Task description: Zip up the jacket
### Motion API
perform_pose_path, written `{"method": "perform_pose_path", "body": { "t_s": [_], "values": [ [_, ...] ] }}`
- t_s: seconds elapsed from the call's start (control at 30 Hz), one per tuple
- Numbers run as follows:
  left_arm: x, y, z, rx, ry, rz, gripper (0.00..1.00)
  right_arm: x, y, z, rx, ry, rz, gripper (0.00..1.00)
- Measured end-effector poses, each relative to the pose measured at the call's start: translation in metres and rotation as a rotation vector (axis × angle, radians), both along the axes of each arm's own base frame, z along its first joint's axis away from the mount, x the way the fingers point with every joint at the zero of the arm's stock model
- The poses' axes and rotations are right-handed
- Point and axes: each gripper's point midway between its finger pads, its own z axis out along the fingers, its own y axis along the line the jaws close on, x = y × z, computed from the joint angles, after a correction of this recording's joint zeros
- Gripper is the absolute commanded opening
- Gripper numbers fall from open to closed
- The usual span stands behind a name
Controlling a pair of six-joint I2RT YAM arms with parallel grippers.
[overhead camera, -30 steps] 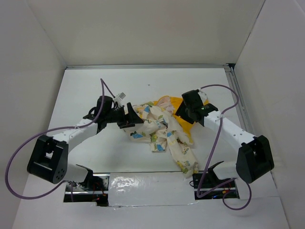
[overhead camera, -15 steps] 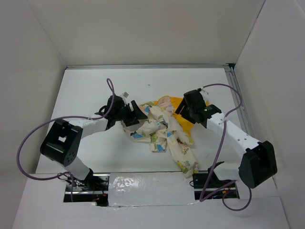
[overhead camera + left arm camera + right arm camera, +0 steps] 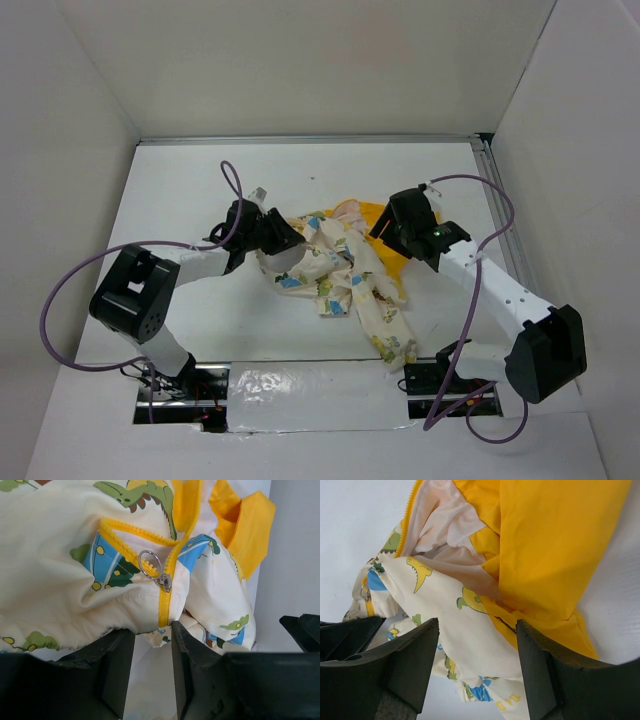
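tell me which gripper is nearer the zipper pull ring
Left. The left gripper sits right at the zipper pull ring, at the hem of the jacket; the right gripper is across it, by the yellow hood.

My white left arm folds at the elbow and reaches right, its black two-finger left gripper narrowed to a slim gap; I can't confirm a pinch. My white right arm stretches forward-left, its black right gripper spread wide.
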Motion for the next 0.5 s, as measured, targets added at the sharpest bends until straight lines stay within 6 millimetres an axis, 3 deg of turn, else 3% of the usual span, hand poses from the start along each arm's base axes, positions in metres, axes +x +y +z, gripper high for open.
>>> {"method": "perform_pose_path", "body": {
  "t_s": [0.4,0.5],
  "values": [
    [0.022,0.000,0.003,-0.048,0.005,0.114,0.45,-0.002,0.001,-0.001,0.007,0.003,0.008,0.70],
    [0.026,-0.001,0.006,-0.071,0.007,0.155,0.25,-0.003,0.004,-0.003,0.015,0.013,0.017,0.69]
  ]
}}
